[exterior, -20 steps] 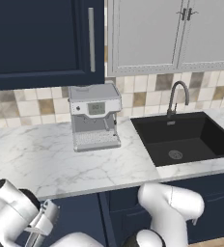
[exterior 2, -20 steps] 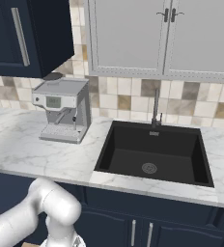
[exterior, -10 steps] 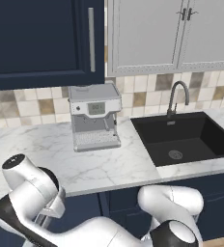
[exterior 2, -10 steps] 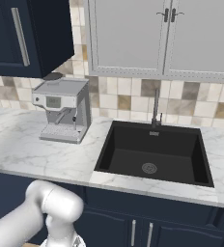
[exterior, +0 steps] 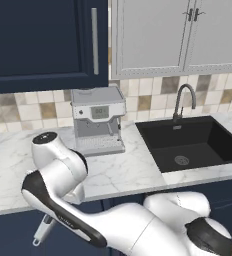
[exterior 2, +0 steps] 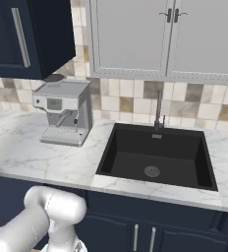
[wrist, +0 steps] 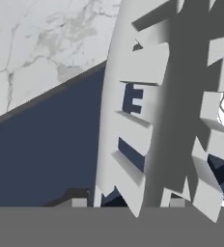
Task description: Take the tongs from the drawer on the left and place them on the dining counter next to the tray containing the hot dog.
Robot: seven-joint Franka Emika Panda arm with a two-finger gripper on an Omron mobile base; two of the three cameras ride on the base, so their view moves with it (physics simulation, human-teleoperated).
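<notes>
1. The white arm (exterior: 58,175) folds low at the near left, its elbow over the near edge of the marble counter (exterior: 133,175), and reaches down in front of the navy cabinet front (exterior: 8,235) below.
2. On that counter a silver coffee machine (exterior: 98,120) stands against the tiled wall. Just to its right lies the black sink (exterior: 188,142), with a curved tap (exterior: 182,100) at its far edge.
3. A slim grey rod (exterior: 43,232) hangs below the arm at the near left, against the navy front. It is the tongs.
4. The hand view looks along the counter's edge, marble on one side and navy on the other, with a pale grey jagged slat (wrist: 133,120) lying close across it.
5. The gripper (wrist: 128,202) sits at the bottom of that view, and it is gripping the tongs.
</notes>
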